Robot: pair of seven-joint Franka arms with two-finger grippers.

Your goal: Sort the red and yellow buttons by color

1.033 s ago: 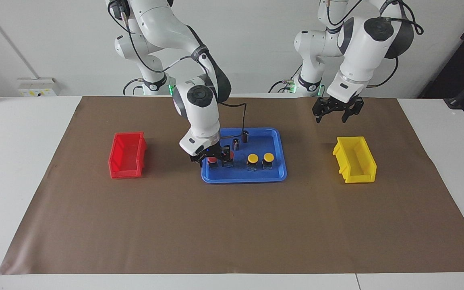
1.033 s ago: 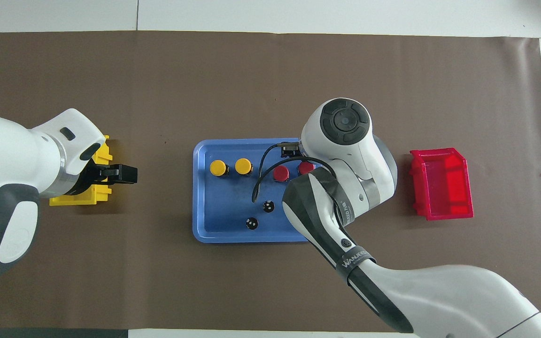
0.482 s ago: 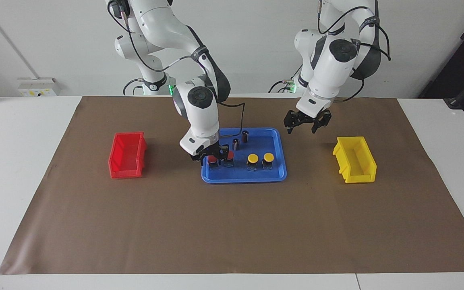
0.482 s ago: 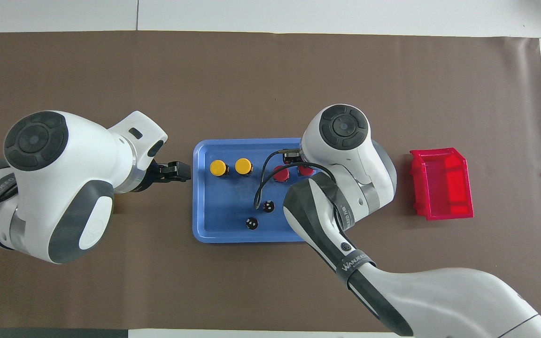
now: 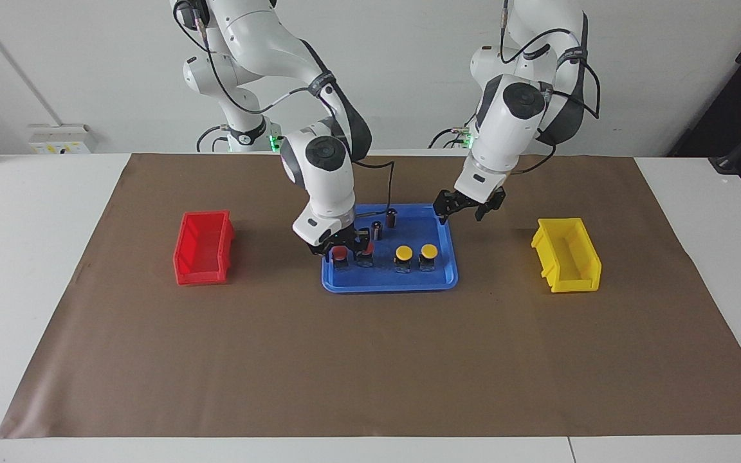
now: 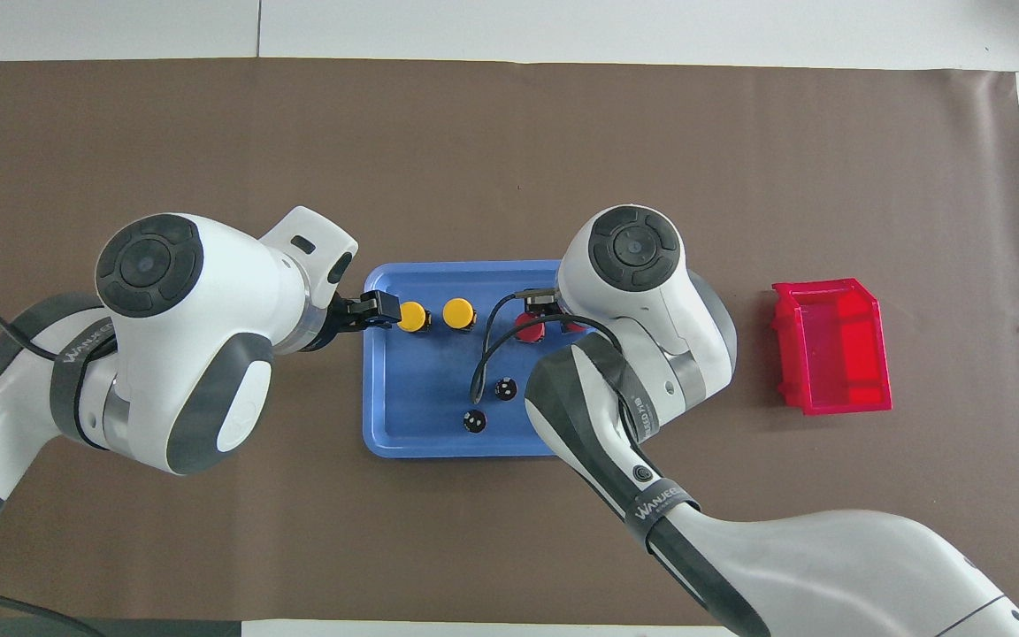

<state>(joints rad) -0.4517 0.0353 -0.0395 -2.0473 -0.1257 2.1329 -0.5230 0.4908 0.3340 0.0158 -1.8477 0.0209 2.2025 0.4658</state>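
- Right pincer (image 5: 343, 247) is down in the blue tray (image 5: 438, 281), fingers around a red button (image 5: 340, 255); whether it has clenched I cannot tell.
- Second red button (image 5: 365, 254) and both yellow buttons (image 5: 415, 256) stand in the tray's row.
- Left pincer (image 5: 468, 208) hovers released over the tray's corner.
- Red bin (image 5: 203, 248) and yellow bin (image 5: 567, 255) hold nothing: sorting is barely begun.

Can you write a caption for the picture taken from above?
Two robot arms reach over a blue tray holding yellow buttons and red buttons.

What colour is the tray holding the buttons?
Blue; the tray shows best in the overhead view.
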